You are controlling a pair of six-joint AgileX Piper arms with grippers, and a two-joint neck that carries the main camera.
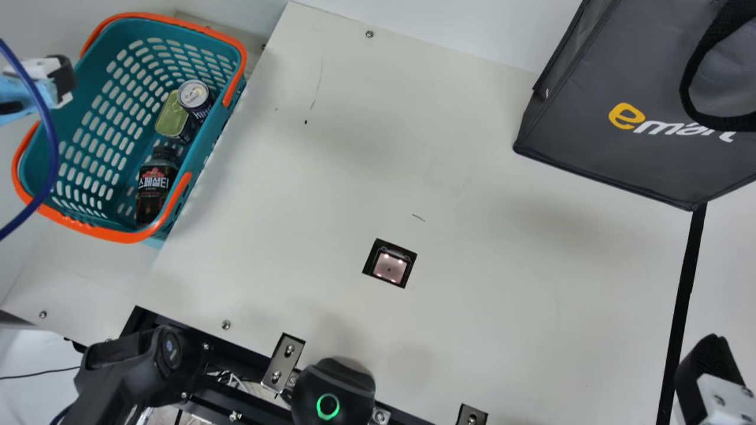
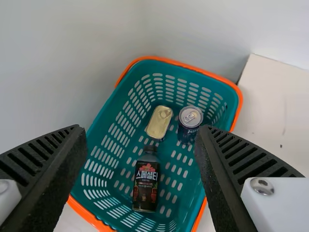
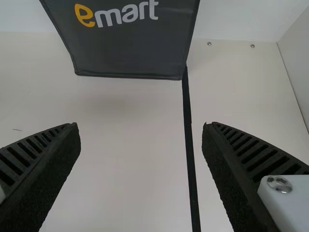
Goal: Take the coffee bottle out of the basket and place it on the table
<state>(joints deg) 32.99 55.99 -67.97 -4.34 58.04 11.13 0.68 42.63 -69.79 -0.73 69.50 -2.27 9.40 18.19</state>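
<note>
While the left gripper (image 1: 62,81) hangs over the left part of the teal basket (image 1: 101,228), its two ribbed fingers are spread wide, with nothing held between them. Left wrist view looks down into the basket, pads well apart. Target: coffee bottle (image 1: 155,188), dark, black cap, red-and-white print on label; lying on its side on the basket floor, near part, cap toward the far end. Bottle is inside the basket, not out on the cream table (image 1: 472,177). Just beyond the cap: flat tin (image 1: 172,117), gold-green lid, and round can (image 1: 194,94), silver top, dark blue sides, to the tin's right. Both also inside. Basket sits at far left, orange rim and handles. Right gripper (image 1: 711,367) is at the near right, also wide open, holding nothing; right wrist view has its fingers standing well apart above the table. Dark grey bag (image 1: 590,127), yellow and white lettering, black handle, stands far right. Black strip (image 1: 685,295) runs from the bag toward the near side. Small black-edged square (image 1: 390,263), pinkish lit centre, in the table's near middle.
</note>
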